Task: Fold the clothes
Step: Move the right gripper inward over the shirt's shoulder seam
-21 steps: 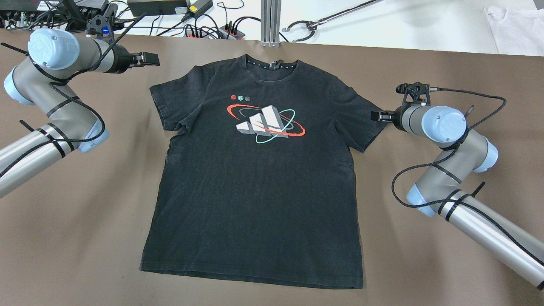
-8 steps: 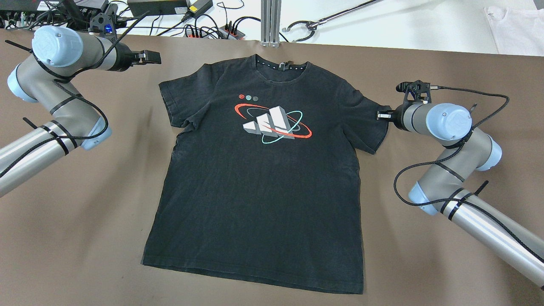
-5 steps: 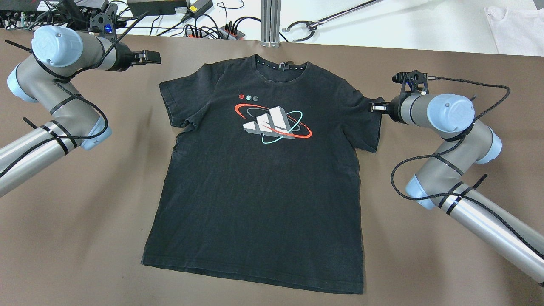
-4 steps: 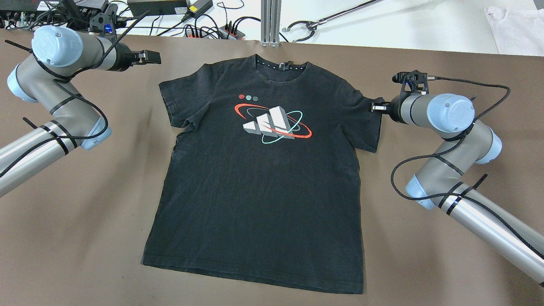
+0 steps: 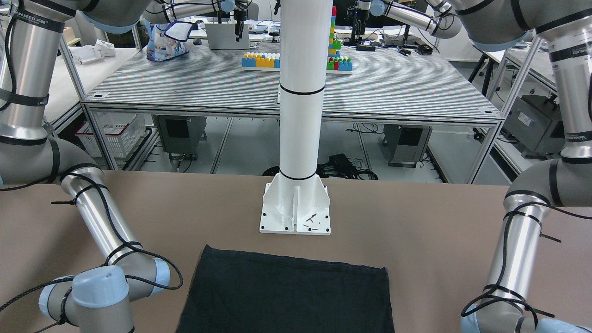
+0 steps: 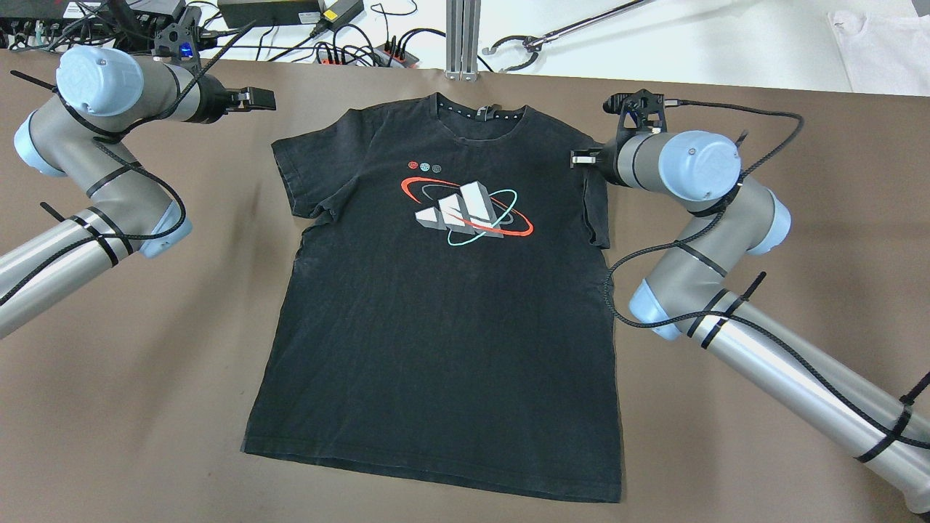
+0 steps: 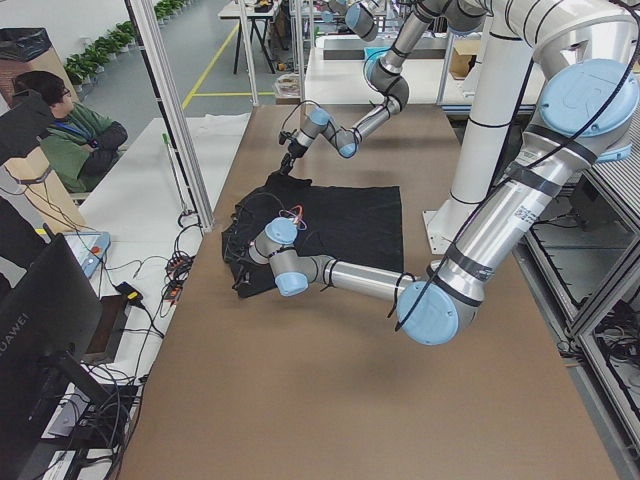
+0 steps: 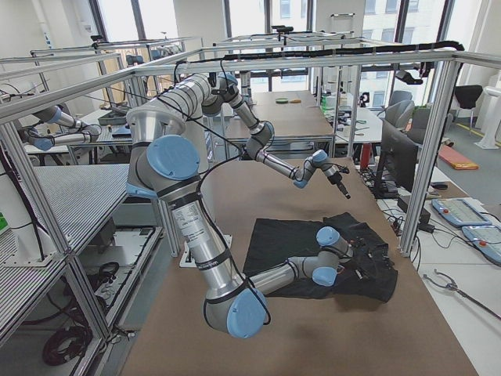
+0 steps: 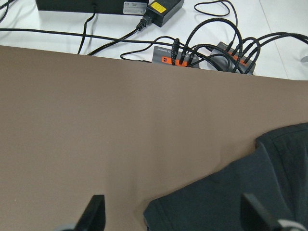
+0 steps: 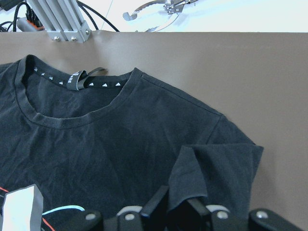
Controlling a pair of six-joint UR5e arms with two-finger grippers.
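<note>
The clothes are one black T-shirt with a red, white and teal print, lying flat and face up on the brown table. My right gripper is shut on the shirt's right sleeve, which is lifted and doubled inward over the shoulder. In the right wrist view the fingers pinch a fold of that sleeve. My left gripper hangs open over bare table just beyond the left sleeve; its fingers stand wide apart. The shirt's hem lies in front of the white pillar.
The white pillar base stands on the table's near side. Cables and a power strip, an aluminium post and a grabber tool lie past the far edge. A person sits beyond the table.
The right gripper has carried the right sleeve inward and toward the far edge, folding it onto the shirt. Before that the whole shirt slid slightly to the right. The left arm barely moved.
</note>
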